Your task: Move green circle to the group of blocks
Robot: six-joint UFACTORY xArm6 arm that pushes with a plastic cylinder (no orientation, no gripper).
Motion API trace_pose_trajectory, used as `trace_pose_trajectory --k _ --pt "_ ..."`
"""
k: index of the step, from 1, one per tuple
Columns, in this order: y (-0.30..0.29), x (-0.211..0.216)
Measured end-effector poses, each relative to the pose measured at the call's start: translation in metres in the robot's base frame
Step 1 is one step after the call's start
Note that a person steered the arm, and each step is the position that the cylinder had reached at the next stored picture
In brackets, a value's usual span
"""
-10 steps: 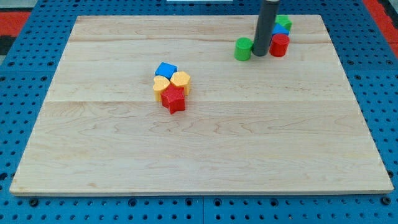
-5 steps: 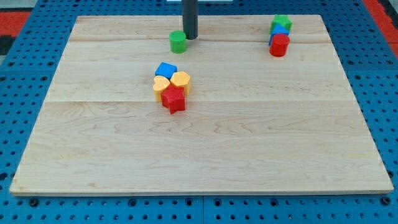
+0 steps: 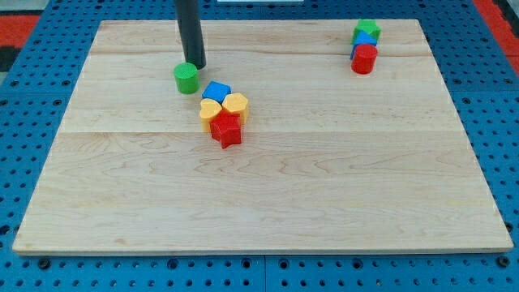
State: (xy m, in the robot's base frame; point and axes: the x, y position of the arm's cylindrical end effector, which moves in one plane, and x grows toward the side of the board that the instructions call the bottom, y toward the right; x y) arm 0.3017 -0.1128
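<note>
Green circle sits touching my tip.

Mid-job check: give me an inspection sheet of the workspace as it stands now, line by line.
Surface: pale wooden board, flat, on a blue perforated base.
Job's things: green circle lies just to the view's left of the group and above it, apart from the blue block; the group also holds two yellow blocks and a red block.
Clutter: green block, blue block and red block stacked in a row near the view's top right.
Grippers: none; my tip sits at the circle's upper right edge.
Cables: nothing seen.
Surroundings: red patches at the top corners.
</note>
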Motion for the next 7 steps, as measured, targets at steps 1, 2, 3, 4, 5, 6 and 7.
trace_pose_trajectory --k 1,2,3,4,5,6,7 --pt "-0.021 0.002" --pt "-0.062 0.005" --pt "-0.044 0.013" --pt "-0.038 0.000" --pt "-0.023 0.005" --pt "-0.020 0.013" --pt "-0.020 0.031"
